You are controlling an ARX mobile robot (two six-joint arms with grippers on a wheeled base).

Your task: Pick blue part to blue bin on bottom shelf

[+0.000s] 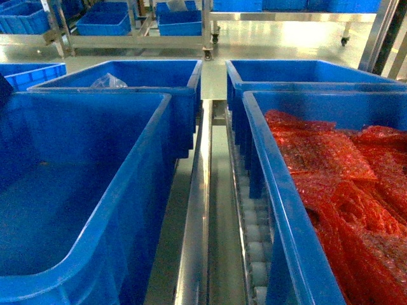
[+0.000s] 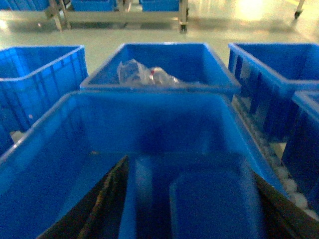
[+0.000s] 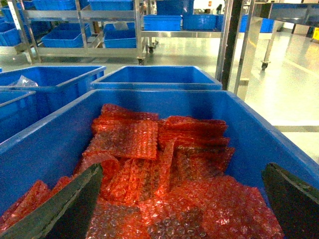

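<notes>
In the left wrist view a blue part [image 2: 209,204], a blurred tray-like piece, fills the gap between my left gripper's [image 2: 192,211] dark fingers [image 2: 102,209], which are shut on it. It hangs over the empty near-left blue bin [image 2: 45,164] [image 1: 76,210]. That bin stands on the bottom shelf, whose steel rail [image 1: 198,235] and white rollers [image 1: 257,254] show between the bins. My right gripper [image 3: 184,209] is open above red bubble wrap [image 3: 149,169], with nothing between its fingers [image 3: 65,209]. Only a dark bit of my left gripper shows in the head view, at its left edge.
The near-right blue bin [image 1: 280,210] is filled with red bubble wrap. Behind stand two more blue bins, the left one [image 1: 146,76] holding a clear plastic bag [image 2: 144,74], the right one [image 1: 299,70] behind the bubble-wrap bin. Further racks with blue bins [image 1: 105,22] line the far floor.
</notes>
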